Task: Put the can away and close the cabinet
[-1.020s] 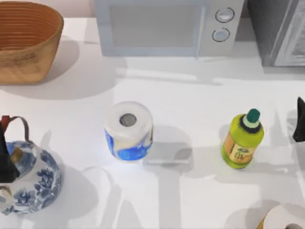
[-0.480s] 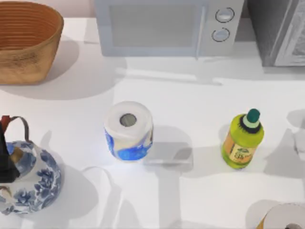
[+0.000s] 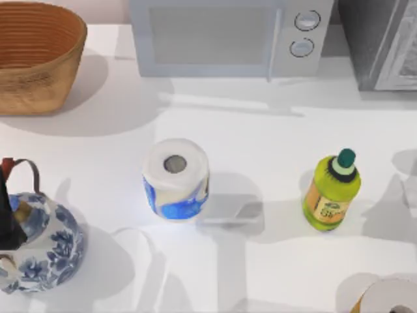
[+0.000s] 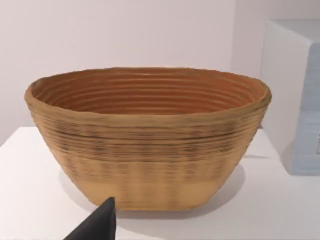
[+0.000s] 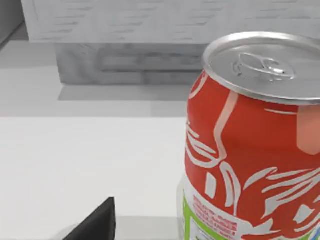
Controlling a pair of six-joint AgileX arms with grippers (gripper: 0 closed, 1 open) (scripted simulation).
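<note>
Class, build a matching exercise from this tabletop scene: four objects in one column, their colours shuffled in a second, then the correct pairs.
Objects:
1. wicker basket
2. teapot
3. bottle
4. soda can

Colours:
A. lime green with dark green cap
B. red with silver top
C. tan brown
D. white with blue flowers

Pairs: 1-C, 2-D, 3-A, 4-B
</note>
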